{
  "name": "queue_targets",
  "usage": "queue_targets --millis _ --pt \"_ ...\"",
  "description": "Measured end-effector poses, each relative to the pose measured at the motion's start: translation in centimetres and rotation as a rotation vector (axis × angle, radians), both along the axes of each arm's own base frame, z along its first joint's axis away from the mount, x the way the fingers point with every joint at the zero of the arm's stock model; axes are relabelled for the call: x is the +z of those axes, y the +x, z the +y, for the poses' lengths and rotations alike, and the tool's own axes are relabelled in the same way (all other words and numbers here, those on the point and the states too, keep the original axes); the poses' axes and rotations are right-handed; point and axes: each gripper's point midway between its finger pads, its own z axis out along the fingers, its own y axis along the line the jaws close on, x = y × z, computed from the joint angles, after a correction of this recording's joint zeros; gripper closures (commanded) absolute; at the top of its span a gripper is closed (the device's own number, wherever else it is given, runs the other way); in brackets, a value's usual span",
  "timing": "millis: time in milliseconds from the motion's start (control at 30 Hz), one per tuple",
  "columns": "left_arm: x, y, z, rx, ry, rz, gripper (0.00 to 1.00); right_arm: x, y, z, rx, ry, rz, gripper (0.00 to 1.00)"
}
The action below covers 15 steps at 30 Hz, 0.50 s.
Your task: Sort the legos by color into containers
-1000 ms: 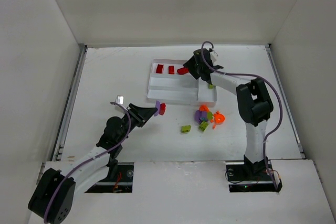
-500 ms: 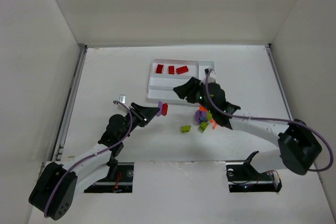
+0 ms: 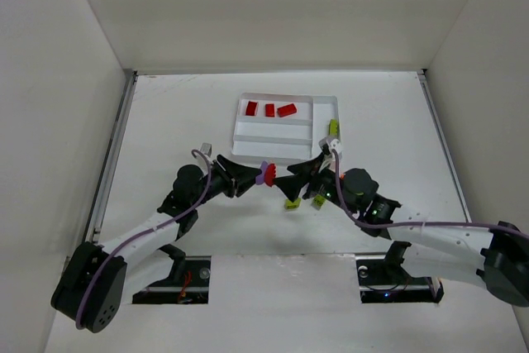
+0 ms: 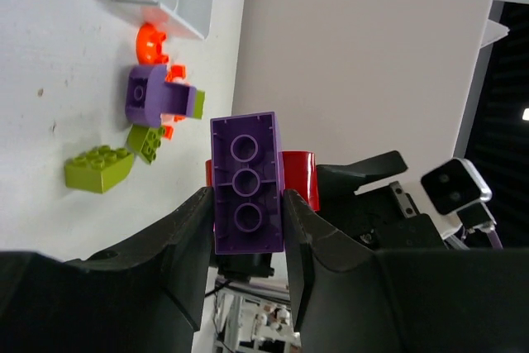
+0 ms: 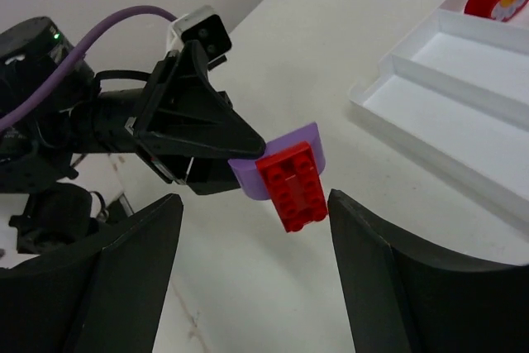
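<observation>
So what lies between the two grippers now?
A purple brick held by the left gripper, with a red brick on its side toward the right gripper; the right wrist view shows it.

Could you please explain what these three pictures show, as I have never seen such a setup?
Two robot arms stand at a white table, each ending in a two-finger end effector. One picture looks down from above; the other two come from wrist cameras. The left end effector is shut on a purple brick with a red brick joined to it. The right end effector is open, facing that red brick without touching it. A white tray holds three red bricks in its far slot and a yellow-green brick in the crosswise one. Other loose bricks lie near it.
</observation>
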Motion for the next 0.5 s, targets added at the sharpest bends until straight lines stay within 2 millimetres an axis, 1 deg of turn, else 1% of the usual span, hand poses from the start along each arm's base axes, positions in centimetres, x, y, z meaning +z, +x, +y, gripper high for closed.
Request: queue_targets --millis 100,200,333,467,500 --pt "-0.6 -0.7 -0.2 -0.032 0.005 0.051 0.88 0.0 -0.4 -0.1 0.029 -0.043 -0.043 0.23" --pt "-0.9 -1.2 -0.4 -0.061 0.006 0.084 0.88 -1.0 -0.8 -0.1 0.062 -0.102 -0.056 0.23" --pt "-0.8 -1.8 -0.8 -0.090 0.000 0.099 0.88 -2.3 -1.2 0.1 0.104 -0.169 -0.056 0.24" --pt "-0.6 -2.2 -1.0 -0.115 -0.007 0.106 0.88 -3.3 -1.1 0.8 0.132 -0.214 -0.048 0.28" --pt "-0.5 -2.2 -1.1 -0.120 -0.008 0.107 0.88 -3.6 -1.1 0.9 0.137 -0.223 -0.043 0.31"
